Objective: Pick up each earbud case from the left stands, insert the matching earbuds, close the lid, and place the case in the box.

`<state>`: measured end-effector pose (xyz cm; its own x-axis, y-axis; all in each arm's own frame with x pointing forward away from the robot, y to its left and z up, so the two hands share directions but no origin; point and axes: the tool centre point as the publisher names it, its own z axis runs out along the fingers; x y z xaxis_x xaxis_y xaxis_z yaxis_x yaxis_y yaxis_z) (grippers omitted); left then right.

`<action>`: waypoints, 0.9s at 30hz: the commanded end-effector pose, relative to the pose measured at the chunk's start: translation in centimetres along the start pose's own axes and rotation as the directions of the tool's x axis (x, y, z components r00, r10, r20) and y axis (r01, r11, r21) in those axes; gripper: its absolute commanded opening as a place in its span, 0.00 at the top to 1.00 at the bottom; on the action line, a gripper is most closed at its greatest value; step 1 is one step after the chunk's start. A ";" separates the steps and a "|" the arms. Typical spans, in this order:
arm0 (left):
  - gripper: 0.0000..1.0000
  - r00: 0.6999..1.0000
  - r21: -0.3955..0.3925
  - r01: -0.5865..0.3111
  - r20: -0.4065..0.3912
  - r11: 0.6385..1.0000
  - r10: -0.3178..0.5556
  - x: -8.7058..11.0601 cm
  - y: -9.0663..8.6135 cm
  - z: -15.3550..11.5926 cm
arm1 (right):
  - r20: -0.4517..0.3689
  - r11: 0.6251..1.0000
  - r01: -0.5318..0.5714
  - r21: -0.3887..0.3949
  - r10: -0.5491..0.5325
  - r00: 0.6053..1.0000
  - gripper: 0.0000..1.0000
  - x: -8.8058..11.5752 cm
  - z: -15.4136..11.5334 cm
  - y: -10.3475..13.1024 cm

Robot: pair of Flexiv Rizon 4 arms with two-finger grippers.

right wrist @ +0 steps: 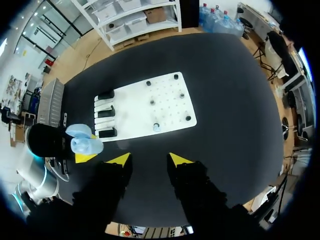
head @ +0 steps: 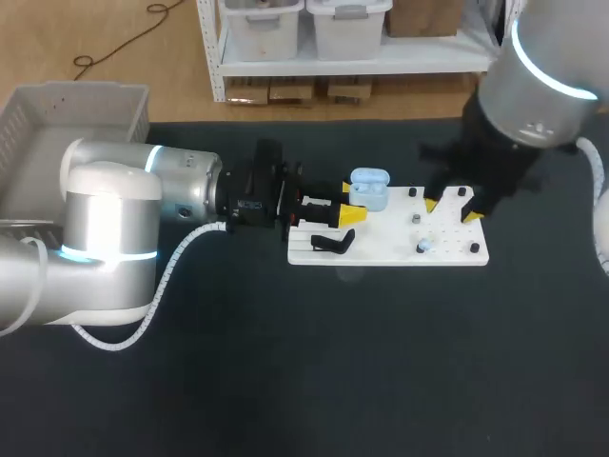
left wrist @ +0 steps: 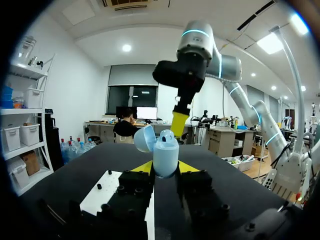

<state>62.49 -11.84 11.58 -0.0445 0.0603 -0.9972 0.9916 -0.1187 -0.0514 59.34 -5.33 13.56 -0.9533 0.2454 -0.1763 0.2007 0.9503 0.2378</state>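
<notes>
Earbud case (open) in left gripper

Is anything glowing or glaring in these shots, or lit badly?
Head view: light rings glow on the left arm and right arm; the black table gives no glare. Left wrist view: the pale blue open-lidded earbud case in the left gripper is evenly lit. Right wrist view: the flat white pegged board is brightest; the open right gripper looks dark.

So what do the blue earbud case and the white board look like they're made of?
Earbud case: probably smooth plastic, with a soft sheen on its rounded shell. White board: rigid matte plastic or painted panel, flat with small holes; cannot tell which.
</notes>
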 end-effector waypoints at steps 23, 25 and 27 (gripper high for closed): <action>1.00 1.000 -0.001 -0.003 0.002 1.000 0.003 0.1 0.0 0.0 | -0.103 1.000 0.002 0.002 -0.002 0.995 0.57 -2.6 6.9 -2.1; 1.00 1.000 0.001 -0.004 0.001 1.000 0.004 0.1 -0.2 -0.1 | -0.102 1.000 -0.003 0.003 0.003 0.995 0.57 -2.7 6.8 -2.2; 1.00 1.000 0.004 -0.008 0.001 1.000 0.008 0.2 -0.4 -0.3 | -0.100 1.000 -0.007 0.002 0.007 0.995 0.57 -2.7 6.8 -2.1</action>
<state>62.32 -11.85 11.54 -0.0404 0.0612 -0.9973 0.9912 -0.1236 -0.0478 63.13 -6.65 7.03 -0.9704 0.2296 -0.0755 0.2063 0.9496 0.2362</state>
